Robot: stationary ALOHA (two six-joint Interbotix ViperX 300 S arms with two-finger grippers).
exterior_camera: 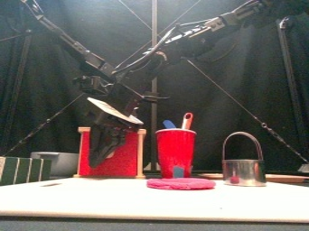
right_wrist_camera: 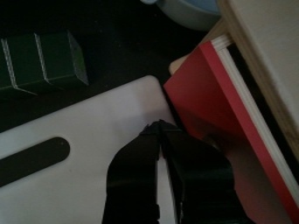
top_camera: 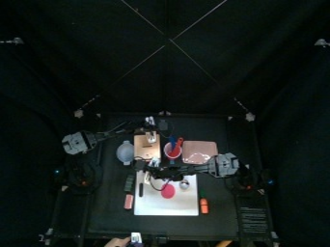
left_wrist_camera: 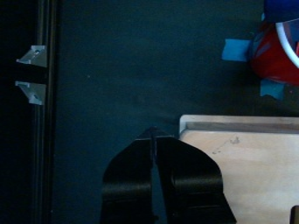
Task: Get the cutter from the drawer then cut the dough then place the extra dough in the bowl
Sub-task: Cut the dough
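Hanging clenched and empty, left gripper [left_wrist_camera: 152, 138] and right gripper [right_wrist_camera: 158, 129] sit beside the box [exterior_camera: 135, 161]; cutter [exterior_camera: 244, 171] and dough [exterior_camera: 182, 183] stand right of it.

Shiny metal cutter [exterior_camera: 244, 173], glossy plastic red cup [exterior_camera: 176, 149], matt wooden box [left_wrist_camera: 251, 175]

Robot lab booth, black curtains [top_camera: 77, 48] all round, small black table [top_camera: 106, 212]

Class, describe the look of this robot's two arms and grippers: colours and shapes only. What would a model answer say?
Both are slim and black: the left arm and the right arm are straight links with bulkier joints. The left gripper and right gripper each have two black jaws tapering to a point. One gripper carries a pale cross-plate.
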